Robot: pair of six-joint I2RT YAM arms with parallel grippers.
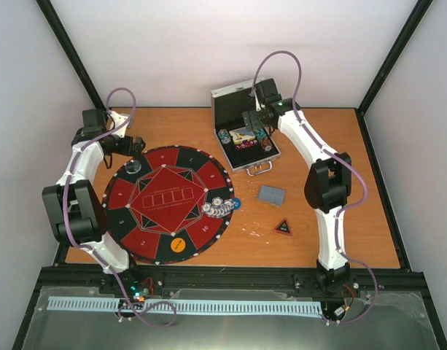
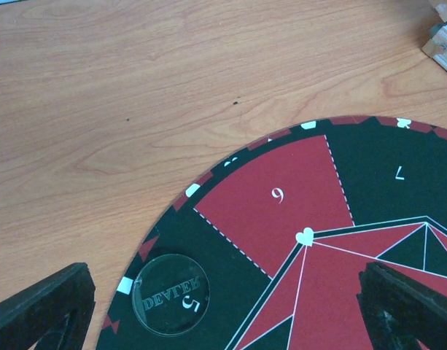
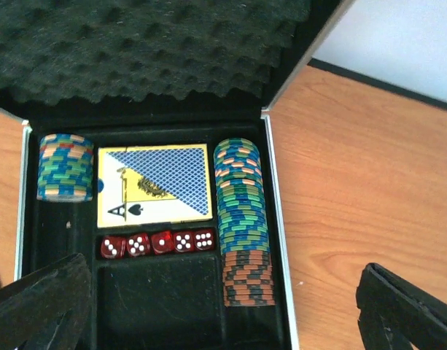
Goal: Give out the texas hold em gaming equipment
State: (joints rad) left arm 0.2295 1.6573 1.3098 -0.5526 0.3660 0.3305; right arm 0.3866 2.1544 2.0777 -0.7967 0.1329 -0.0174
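Wooden tabletop (image 1: 354,219) from above: poker chips (image 1: 220,207) at the mat's (image 1: 167,240) right rim, cards (image 1: 272,195) and triangle marker (image 1: 283,227) on open wood. Left wrist alone reads a clear disc (image 2: 170,294) just inside the mat's edge, left gripper (image 2: 223,310) spread wide, empty. Right wrist alone shows chip stacks (image 3: 241,219) inside the case (image 3: 278,219), right gripper (image 3: 223,310) wide, empty.

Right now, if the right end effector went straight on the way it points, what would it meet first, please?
The right end effector would most likely meet the long chip row in the open case, just beside the cards; depth is unclear.
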